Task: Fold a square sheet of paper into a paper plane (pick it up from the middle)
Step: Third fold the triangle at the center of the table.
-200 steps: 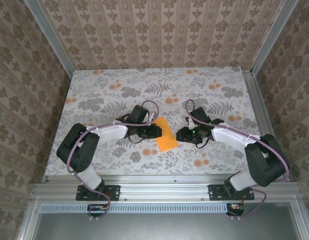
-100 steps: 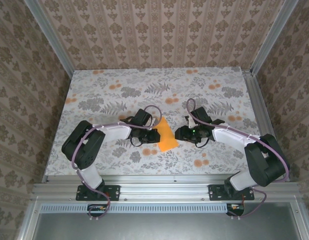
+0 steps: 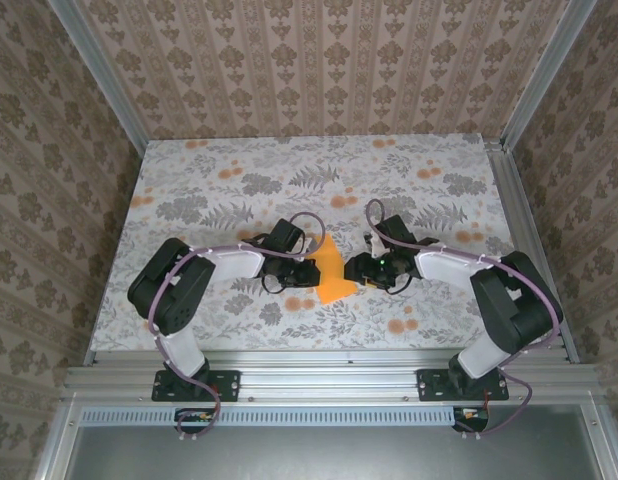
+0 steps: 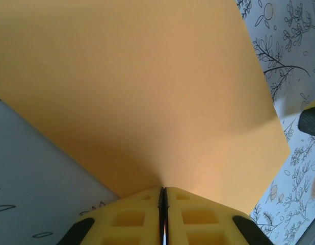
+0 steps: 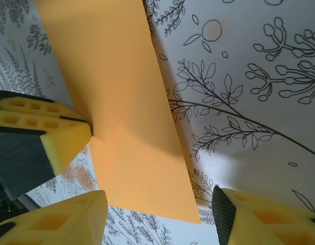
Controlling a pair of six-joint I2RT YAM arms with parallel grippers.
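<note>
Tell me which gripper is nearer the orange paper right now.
Left. The left gripper is clamped shut on the paper at one edge. The right gripper sits at the opposite edge, jaws open, not gripping it.

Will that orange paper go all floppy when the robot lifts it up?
Probably floppy: the orange paper looks very thin and curves up from where the left fingers pinch its edge. Likely very light too, since that one small pinch seems to hold it up. It might crease easily, so the open right fingers should close gently.
</note>
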